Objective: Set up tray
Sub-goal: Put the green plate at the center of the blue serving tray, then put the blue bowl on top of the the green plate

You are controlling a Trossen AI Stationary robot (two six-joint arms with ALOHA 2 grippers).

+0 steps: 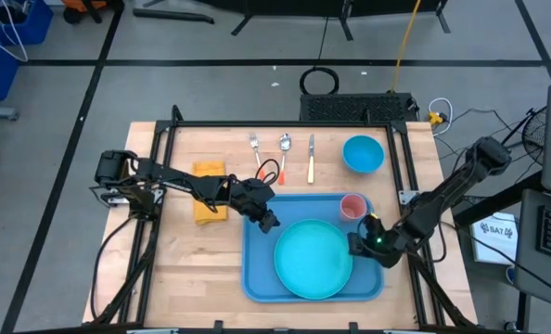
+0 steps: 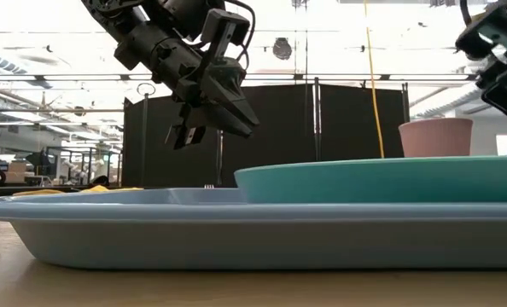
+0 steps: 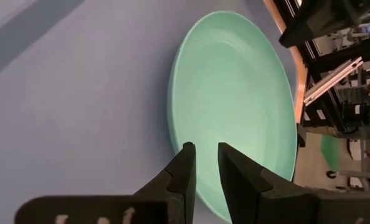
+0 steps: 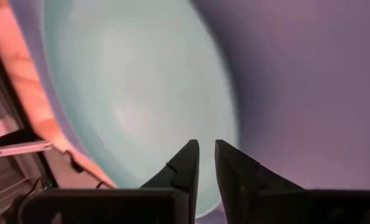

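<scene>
The blue tray [image 1: 257, 269] lies flat on the wooden table, toward its near right. A round teal plate [image 1: 313, 260] lies on the tray, and a pink cup [image 1: 352, 206] stands upright in the tray's far right corner. My left gripper [image 1: 268, 223] hangs over the tray's far left part, clear above it [image 2: 194, 132], its fingers a narrow gap apart [image 3: 203, 146] with nothing between them. My right gripper [image 1: 357, 244] hovers over the plate's right edge [image 4: 206, 143], also with a narrow empty gap.
Along the table's far side lie a fork [image 1: 254, 144], a spoon [image 1: 284, 142] and a knife [image 1: 311, 158], with a blue bowl [image 1: 363, 153] to their right. A yellow cloth [image 1: 209, 190] lies left of the tray. Black frame rails border the table.
</scene>
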